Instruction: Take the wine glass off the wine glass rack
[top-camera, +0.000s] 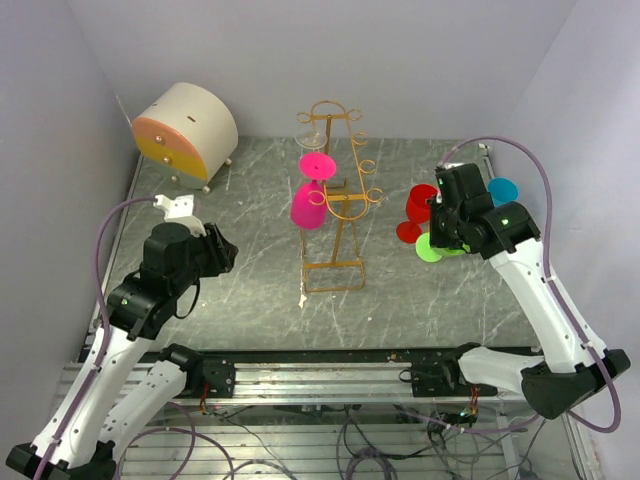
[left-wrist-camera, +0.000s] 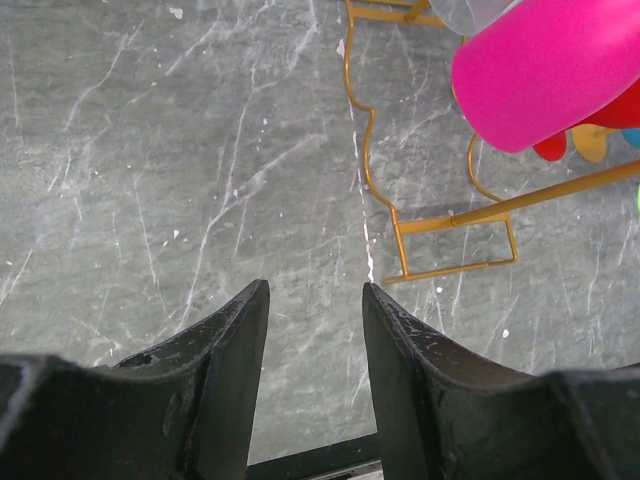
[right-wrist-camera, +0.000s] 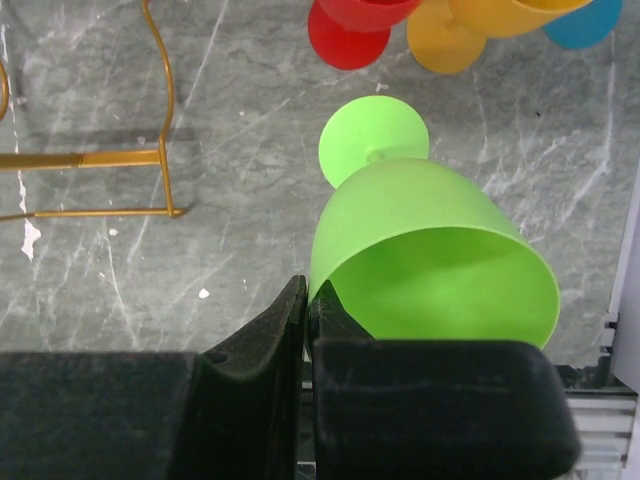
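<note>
The top camera looks down from high behind the near edge onto the grey marbled tabletop (top-camera: 250, 290). The left wrist camera faces down, close over it, catching the base of the golden-orange wire rack (left-wrist-camera: 500, 207). The right wrist camera, tight on a lime-green plastic wine glass (right-wrist-camera: 430, 250), shares that rack base at its left edge.

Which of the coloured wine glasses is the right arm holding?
The green glass, rim pinched by the jaws of the right gripper; the red glass, orange glass and blue glass are ungripped.
</note>
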